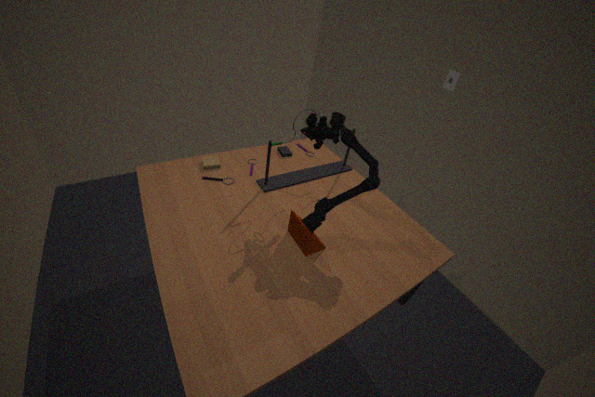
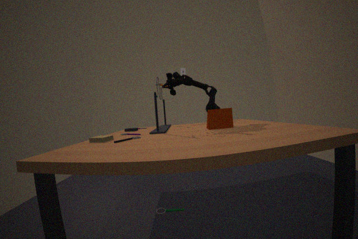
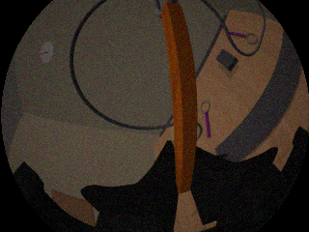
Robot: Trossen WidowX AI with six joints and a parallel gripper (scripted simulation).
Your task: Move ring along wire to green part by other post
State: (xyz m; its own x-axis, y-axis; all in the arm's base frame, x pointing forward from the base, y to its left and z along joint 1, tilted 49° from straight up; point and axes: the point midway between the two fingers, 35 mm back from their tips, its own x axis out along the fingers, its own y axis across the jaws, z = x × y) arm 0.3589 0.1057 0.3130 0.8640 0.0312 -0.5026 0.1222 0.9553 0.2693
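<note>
My gripper [image 1: 303, 131] [image 2: 164, 86] [image 3: 174, 145] is shut on the orange handle [image 3: 182, 97] [image 2: 160, 84], held high above the table. The handle reaches away from the fingers toward the wire. Its ring is mostly beyond the top of the wrist view and too small to tell apart in the top and exterior views. The grey wire [image 3: 140, 128] curves in a large loop behind the handle. A green part [image 1: 276, 143] shows next to one post [image 1: 268, 164] [image 2: 156, 112]. The other post [image 1: 346, 156] [image 2: 164, 112] stands nearer the arm; its green part is hidden or unclear.
Both posts stand on a dark base [image 1: 307, 178] [image 3: 261, 116]. An orange block [image 1: 305, 240] [image 2: 219, 118] stands by the arm's base. A yellowish block [image 1: 210, 163] [image 2: 100, 138], a dark box [image 1: 284, 151] [image 3: 227, 60] and several loose ringed handles lie on the table.
</note>
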